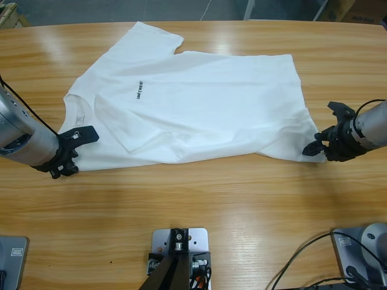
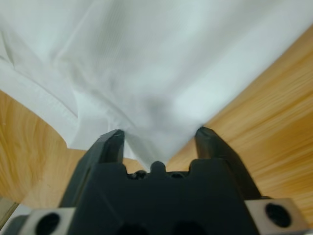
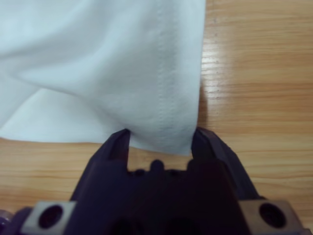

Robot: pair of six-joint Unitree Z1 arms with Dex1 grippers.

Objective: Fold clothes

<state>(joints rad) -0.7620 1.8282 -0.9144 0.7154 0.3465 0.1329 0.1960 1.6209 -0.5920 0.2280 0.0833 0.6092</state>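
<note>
The white T-shirt [image 1: 199, 103] lies spread on the wooden surface [image 1: 199, 205], chest lettering [image 1: 139, 90] up. Its long axis runs across the surface: collar end toward the left arm, hem end toward the right arm. One sleeve [image 1: 151, 37] points to the far edge; the near side is already doubled over the body.

Left tool [image 1: 77, 138]: at the near collar-side corner. The left wrist view shows a point of cloth [image 2: 161, 122] running down between the two black jaws into the tool's throat. Judged grasping the shirt corner.

Right tool [image 1: 321, 144]: at the near hem-side corner. The right wrist view shows the stitched hem [image 3: 166, 117] seated between the jaws. Judged open around the hem corner, not grasping it.

Relation governing the next move: both tools stand on the near long edge, one at each end of the long axis, with the whole garment lying away from them toward the far side. Neither arm is closer to the middle. A fold would need both corners carried together, evenly, or the edge will skew.
</note>
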